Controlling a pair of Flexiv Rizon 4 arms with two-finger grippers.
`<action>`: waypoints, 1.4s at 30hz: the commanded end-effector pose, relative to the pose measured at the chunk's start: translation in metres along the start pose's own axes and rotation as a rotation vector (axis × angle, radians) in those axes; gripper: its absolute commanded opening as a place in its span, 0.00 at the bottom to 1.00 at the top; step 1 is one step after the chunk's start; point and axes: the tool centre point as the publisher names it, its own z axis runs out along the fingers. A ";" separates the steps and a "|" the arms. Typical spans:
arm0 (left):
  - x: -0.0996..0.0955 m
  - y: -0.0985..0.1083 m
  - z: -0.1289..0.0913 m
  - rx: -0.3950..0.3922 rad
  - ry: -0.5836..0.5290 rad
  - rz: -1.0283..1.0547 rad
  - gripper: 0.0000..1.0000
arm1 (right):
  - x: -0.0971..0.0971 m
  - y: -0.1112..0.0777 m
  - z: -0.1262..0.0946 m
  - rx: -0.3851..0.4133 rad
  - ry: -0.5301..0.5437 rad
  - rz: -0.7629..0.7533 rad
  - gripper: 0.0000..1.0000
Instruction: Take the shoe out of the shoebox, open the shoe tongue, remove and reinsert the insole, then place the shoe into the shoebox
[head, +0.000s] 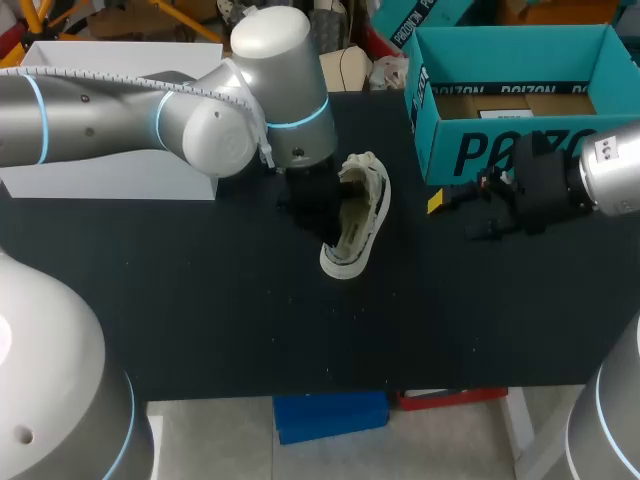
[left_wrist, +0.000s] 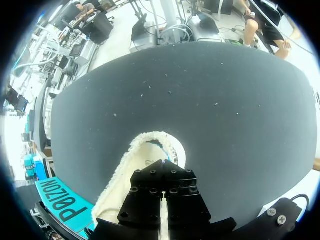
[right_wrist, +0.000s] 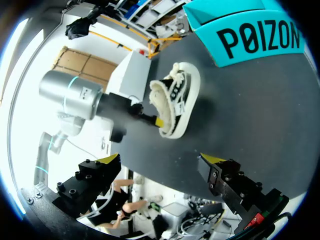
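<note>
Black table (head: 200, 330) — cream shoe (head: 358, 225) mid-table, teal shoebox (head: 520, 100) at far right corner, white box (head: 110, 120) far left.

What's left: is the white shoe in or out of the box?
Out: the white canvas shoe lies on the black table, outside the teal cardboard shoebox.

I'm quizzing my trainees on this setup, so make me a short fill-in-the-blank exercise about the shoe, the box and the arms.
1. The shoe lies on the black ____, outside the teal shoebox.
2. The right gripper is ____, with nothing between its fingers.
3. The arm at the shoe is my ____ one.
Missing words: table; open; left.
</note>
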 end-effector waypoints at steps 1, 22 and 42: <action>0.000 0.003 0.015 0.022 0.014 -0.002 0.00 | 0.001 0.000 0.000 0.001 -0.002 0.001 1.00; -0.031 0.001 -0.022 0.012 -0.147 0.002 0.00 | 0.001 0.000 0.000 0.001 -0.002 0.001 1.00; -0.045 0.085 -0.114 -0.223 -0.661 -0.583 0.00 | 0.001 0.000 0.000 0.001 -0.002 0.001 1.00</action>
